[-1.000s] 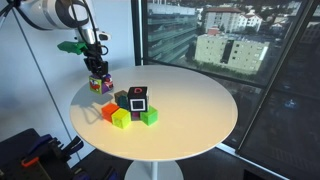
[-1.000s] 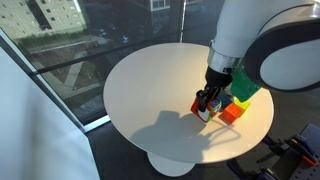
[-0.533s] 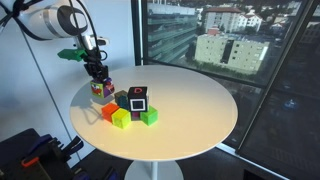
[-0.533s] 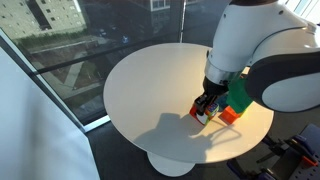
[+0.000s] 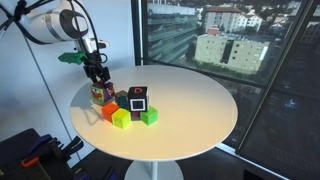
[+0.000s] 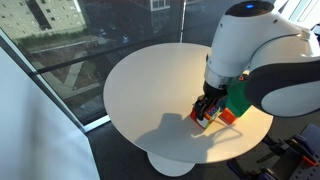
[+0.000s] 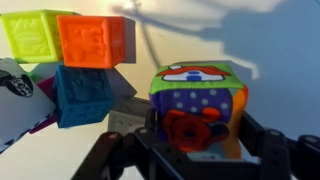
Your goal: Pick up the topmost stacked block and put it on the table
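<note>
The topmost stacked block, a multicoloured cube with a red flower face, a green top and an orange side, rests on the white table (image 5: 190,110) near its edge. It stands close to the other cubes. It also shows in both exterior views (image 5: 100,92) (image 6: 204,115). My gripper (image 7: 200,128) reaches down over it (image 5: 97,78), one finger close against each side of the cube. The pads are opening to let go of it.
A cluster of cubes sits just beside it: a dark cube with a white outline (image 5: 137,100) on top, orange (image 5: 110,111), yellow-green (image 5: 122,118) and green (image 5: 149,116) ones below. In the wrist view the orange (image 7: 95,40) and blue (image 7: 88,95) cubes lie to the left.
The gripper has come down with the multicoloured cube, which now rests on the tabletop instead of hanging just above it.
</note>
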Motion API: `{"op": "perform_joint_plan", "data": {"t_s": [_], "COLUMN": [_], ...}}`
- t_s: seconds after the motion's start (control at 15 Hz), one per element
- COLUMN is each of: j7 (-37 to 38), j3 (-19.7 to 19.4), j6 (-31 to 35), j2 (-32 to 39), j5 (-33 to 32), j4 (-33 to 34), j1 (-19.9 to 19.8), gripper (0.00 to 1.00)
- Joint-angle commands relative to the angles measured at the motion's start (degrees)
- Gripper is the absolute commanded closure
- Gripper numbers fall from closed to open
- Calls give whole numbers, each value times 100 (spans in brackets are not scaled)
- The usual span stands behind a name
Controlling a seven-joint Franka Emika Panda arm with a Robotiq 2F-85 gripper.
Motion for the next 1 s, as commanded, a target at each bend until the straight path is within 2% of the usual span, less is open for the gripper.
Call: {"op": "perform_joint_plan", "data": {"t_s": [0.0, 0.53, 0.93], "j7": [-25, -323, -566], "j3": [-62, -45, -57], "j6": [-37, -329, -1134], "j2": [-129, -571, -948], "j5": [45, 543, 839], "j4": [-45, -54, 37], "j1": [42, -35, -115], "gripper": [0, 0, 0]}}
